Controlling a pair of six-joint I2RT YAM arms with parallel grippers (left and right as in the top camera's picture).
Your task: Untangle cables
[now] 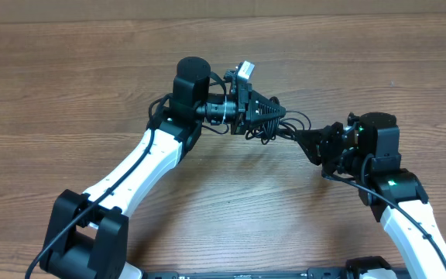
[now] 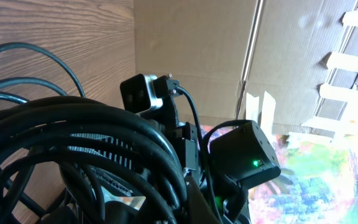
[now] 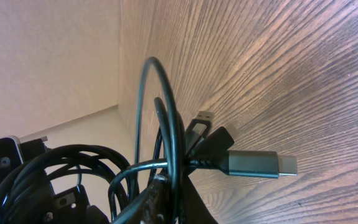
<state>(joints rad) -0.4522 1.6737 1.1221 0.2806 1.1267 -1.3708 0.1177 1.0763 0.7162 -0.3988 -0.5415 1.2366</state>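
Holds the cables [image 1: 285, 126] as one dark bunch just right of centre in the overhead view, between the two arms and over the wood-grain worktop [image 1: 68, 85]. Grips that bunch from the left of the frame with the left tool [image 1: 273, 115], pressed together on the cords and pointing toward the right. Meets it from the right of the frame with the right tool [image 1: 307, 139], also pressed together and pinching cords at the bundle's right edge, just beside the left tool. Cannot tell from above whether the bunch touches the worktop. Fills the lower left of the left wrist view with loops of the cables [image 2: 73, 143], stacked close to the lens and hiding the fingers. Shows beyond them, at centre frame, the other arm's small camera block [image 2: 140, 93] and a black housing [image 2: 241, 149] with a green light [image 2: 254, 163], against a cardboard wall [image 2: 191, 50] in the upper half. Shows in the right wrist view two tall loops of the cables [image 3: 166, 143] rising from bottom centre, with worktop grain across the right side. Carries three plugs at centre right of that view: a silver-tipped plug [image 3: 257, 165] lying sideways and pointing right, a smaller metal-ended plug [image 3: 201, 118] above it pointing up, and a black plug [image 3: 219, 137] between them.
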